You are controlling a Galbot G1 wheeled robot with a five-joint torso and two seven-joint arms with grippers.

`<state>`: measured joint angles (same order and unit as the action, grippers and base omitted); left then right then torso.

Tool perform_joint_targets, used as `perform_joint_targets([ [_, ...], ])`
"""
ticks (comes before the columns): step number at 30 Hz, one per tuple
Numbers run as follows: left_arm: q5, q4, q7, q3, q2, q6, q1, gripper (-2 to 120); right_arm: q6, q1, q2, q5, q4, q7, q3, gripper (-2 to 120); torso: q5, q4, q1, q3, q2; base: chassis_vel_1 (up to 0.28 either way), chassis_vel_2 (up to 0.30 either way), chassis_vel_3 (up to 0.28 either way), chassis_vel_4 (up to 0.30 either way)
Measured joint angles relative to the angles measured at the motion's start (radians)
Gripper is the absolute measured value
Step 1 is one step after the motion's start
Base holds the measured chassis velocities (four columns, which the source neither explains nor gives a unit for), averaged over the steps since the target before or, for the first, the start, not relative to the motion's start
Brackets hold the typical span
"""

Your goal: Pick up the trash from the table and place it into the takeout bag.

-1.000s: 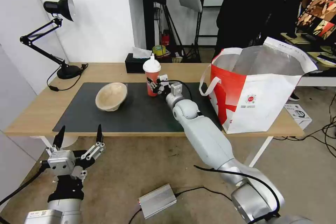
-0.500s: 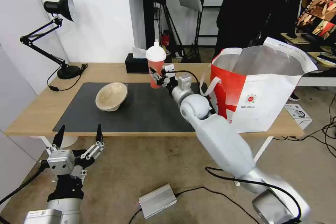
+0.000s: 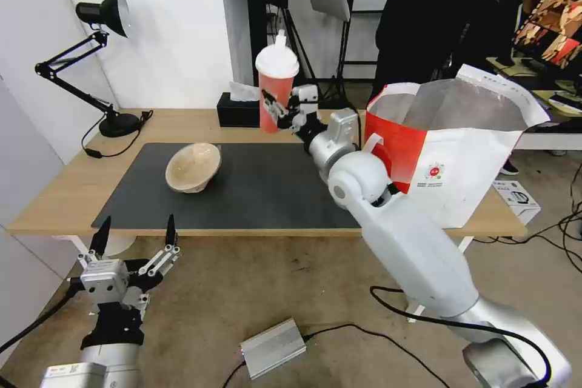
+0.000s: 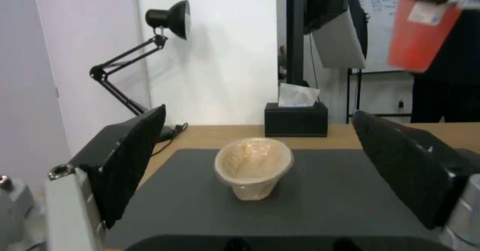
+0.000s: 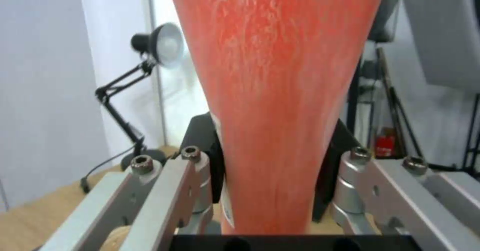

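While the right gripper [image 3: 280, 114] grasps the red cup [image 3: 276, 92] clamped low on its body, lifted above the table's [image 3: 60, 185] back edge, the cup should stay upright and clear the takeout bag's [image 3: 451, 151] rim before release. Its beige bowl [image 3: 192, 167] sits on the grey mat [image 3: 254, 191]. By the front edge the left gripper [image 3: 134, 241] waits, spread wide.

The drink cup [image 3: 276, 100] is red with a white domed lid; the pulp bowl [image 3: 193, 167] is beige. At three o'clock from the bowl, the takeout bag [image 3: 451, 151] is red and white, silver-lined. The table [image 3: 60, 188] is light wood under a dark grey mat [image 3: 254, 188].
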<state>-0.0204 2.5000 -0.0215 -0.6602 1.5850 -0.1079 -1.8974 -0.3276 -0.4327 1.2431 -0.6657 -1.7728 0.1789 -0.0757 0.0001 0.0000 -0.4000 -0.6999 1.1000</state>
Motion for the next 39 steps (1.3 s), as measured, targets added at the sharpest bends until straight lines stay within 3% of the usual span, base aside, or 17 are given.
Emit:
perform_joint_targets([
  [13, 0.0, 0.0, 0.0, 0.004, -0.002, 0.0, 0.003, 100, -0.066, 0.046, -0.104, -0.125, -0.093, 0.07, 0.099, 34, 0.0001, 0.0001, 0.0, 0.0, 0.0, 0.0, 0.0, 0.0, 0.0],
  [17, 0.0, 0.0, -0.001, 0.006, -0.004, -0.002, 0.01, 100, -0.12, 0.068, -0.16, -0.266, -0.124, 0.136, 0.155, 34, 0.0, 0.0, 0.0, 0.0, 0.0, 0.0, 0.0, 0.0, 0.0],
  [27, -0.017, 0.0, -0.008, 0.002, 0.002, -0.003, 0.02, 100, -0.157, 0.078, -0.312, -0.324, -0.119, 0.155, 0.237, 34, 0.0001, -0.0002, 0.0, 0.0, 0.0, 0.0, 0.0, 0.0, 0.0],
  [39, -0.042, 0.0, -0.021, -0.011, -0.004, -0.003, 0.024, 100, -0.179, 0.087, -0.407, -0.345, -0.054, 0.193, 0.266, 34, 0.0002, 0.0, 0.0, 0.0, 0.0, 0.0, 0.0, 0.0, 0.0],
])
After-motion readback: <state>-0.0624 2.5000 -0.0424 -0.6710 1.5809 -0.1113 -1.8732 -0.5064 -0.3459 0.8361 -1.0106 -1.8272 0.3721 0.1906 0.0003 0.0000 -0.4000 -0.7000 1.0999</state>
